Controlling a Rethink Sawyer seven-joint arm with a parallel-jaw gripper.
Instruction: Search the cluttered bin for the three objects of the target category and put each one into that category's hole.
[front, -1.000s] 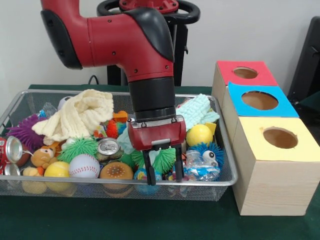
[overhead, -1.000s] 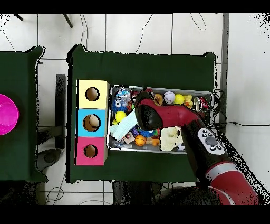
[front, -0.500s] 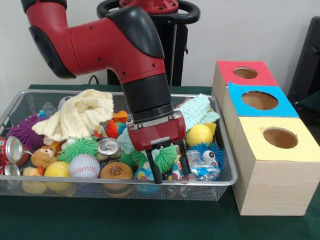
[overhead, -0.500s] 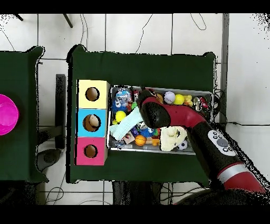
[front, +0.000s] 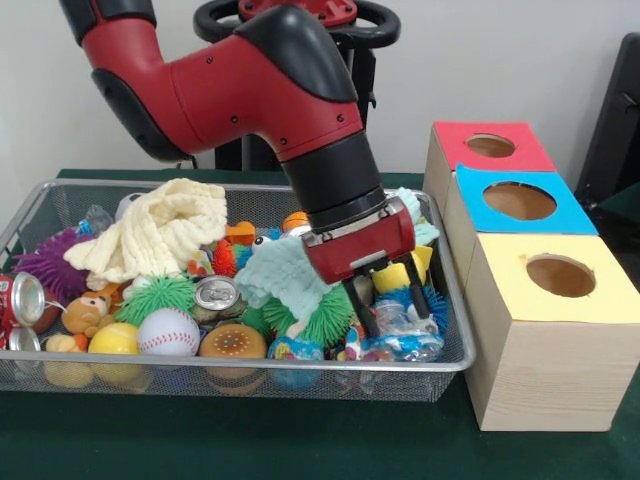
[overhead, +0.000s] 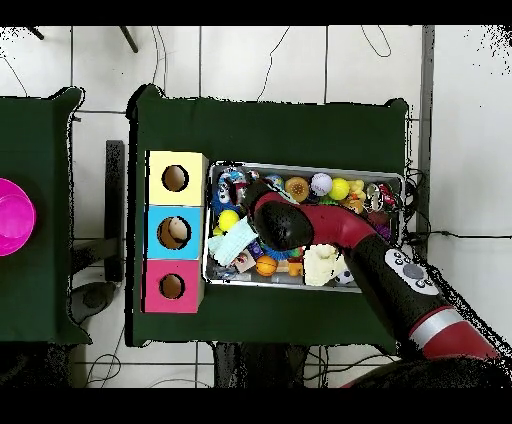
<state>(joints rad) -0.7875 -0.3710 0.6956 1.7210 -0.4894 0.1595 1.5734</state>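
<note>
The wire mesh bin (front: 200, 368) is full of toys, and it also shows in the overhead view (overhead: 392, 178). My gripper (front: 392, 308) hangs tilted over the bin's right end, open and empty. Its fingertips (front: 366, 318) stand just above a crumpled clear plastic bottle (front: 405, 338) and a blue fuzzy toy (front: 432, 302). The red-topped box's round hole (front: 490, 146) is at the far right, and it also shows in the overhead view (overhead: 172, 286). In the overhead view my arm (overhead: 285, 215) hides the gripper.
The blue-topped box (front: 520, 202) and the yellow-topped box (front: 560, 276) stand right of the bin. In the bin lie a cream knitted cloth (front: 160, 230), a mint cloth (front: 280, 275), green spiky balls (front: 155, 295), a baseball (front: 168, 332) and a crushed can (front: 215, 292).
My gripper has swung towards the boxes in the front view and tilted. It stays open. The yellow ball by the bin's right end is now partly hidden behind it.
</note>
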